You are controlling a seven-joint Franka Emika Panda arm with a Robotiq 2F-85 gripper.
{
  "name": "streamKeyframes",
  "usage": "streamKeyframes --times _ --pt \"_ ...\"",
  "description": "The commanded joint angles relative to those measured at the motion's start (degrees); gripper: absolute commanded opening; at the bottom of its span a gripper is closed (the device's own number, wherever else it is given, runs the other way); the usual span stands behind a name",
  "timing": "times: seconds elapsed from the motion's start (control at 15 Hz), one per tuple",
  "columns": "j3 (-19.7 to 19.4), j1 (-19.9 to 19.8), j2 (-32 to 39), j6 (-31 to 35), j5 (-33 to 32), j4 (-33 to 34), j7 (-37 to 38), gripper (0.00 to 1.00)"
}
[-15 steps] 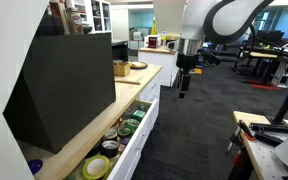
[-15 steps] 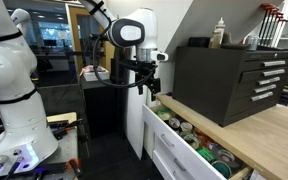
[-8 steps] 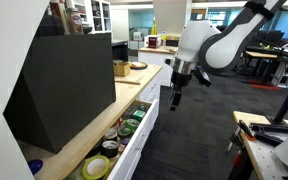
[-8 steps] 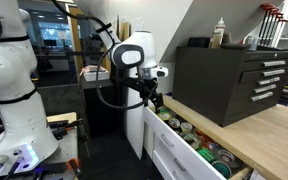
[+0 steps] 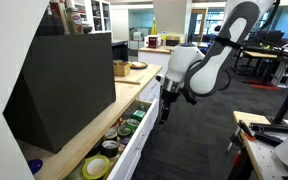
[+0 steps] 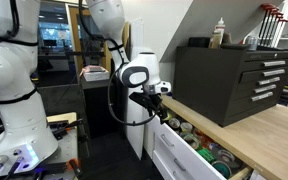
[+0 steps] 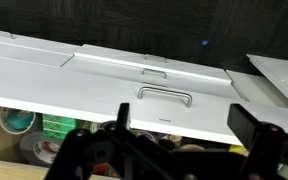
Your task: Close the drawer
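- Gripper [image 7: 179, 132] hangs with its fingers [image 7: 122, 118] spread wide in the wrist view, and nothing sits between them.
- Farthest left in an exterior view, a black cabinet [image 5: 59, 85] stands on the wooden counter [image 5: 96, 125].
- Below the counter's edge the drawer [image 5: 147, 126] stands pulled out. Its open tray holds a tape roll [image 5: 97, 166] and other small items.
- From the gripper, the drawer stretches away toward 8 o'clock in that view.
- The gripper is just beside the drawer's outer end; I cannot tell whether they touch.
- In the wrist view, the drawer's white front fills the middle, and its metal handle [image 7: 164, 95] lies at about 12 o'clock from the gripper, apart from the fingers.
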Motion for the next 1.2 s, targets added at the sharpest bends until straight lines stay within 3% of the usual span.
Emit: streamKeyframes --times 0.0,0.13,0.2,0.67,1.13 --pt "2.39 -2.47 6.98 1.87 0.22 6.06 0.63 1.00" --pt "3.56 -3.30 9.11 1.29 0.56 8.56 0.88 1.00" --pt "1.97 -1.91 6.60 0.35 -1.13 5.91 1.04 1.00" --pt "3.45 -3.23 9.71 0.42 -0.85 8.59 0.51 1.00" --pt "3.37 -4.06 18.68 3.18 -0.43 11.49 1.31 1.00"
